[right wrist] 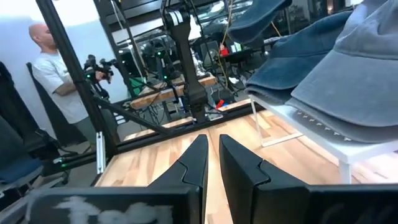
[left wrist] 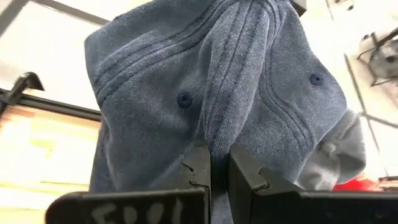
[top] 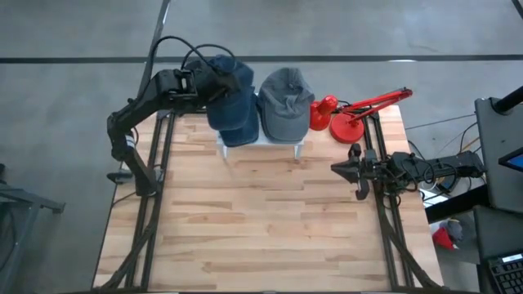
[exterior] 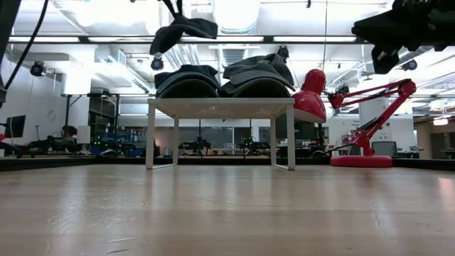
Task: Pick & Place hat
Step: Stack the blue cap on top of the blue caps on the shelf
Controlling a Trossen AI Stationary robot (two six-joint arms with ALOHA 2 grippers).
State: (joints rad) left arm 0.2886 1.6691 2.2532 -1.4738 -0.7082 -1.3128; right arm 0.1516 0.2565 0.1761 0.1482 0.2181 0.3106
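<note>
My left gripper (top: 211, 79) is shut on a blue denim hat (top: 226, 75) and holds it in the air above the far left end of a white rack (exterior: 220, 108). In the low view this hat (exterior: 182, 30) hangs clear of the others. A second blue hat (exterior: 188, 80) and a grey hat (top: 286, 102) rest on the rack's top. My right gripper (top: 343, 169) waits shut near the table's right edge, touching nothing. My left gripper pinches a raised fold of the blue hat's crown (left wrist: 219, 134) between its two fingers (left wrist: 198, 167); in the high view it comes roughly level from the table's left. The hat is lifted clear of the rack, its brim (exterior: 192, 27) sticking out sideways.
A red desk lamp (top: 353, 114) stands at the table's far right corner, beside the rack. The bare wooden table top (top: 261, 220) stretches from the rack to the near edge. A person (right wrist: 53, 68) stands in the room beyond the table.
</note>
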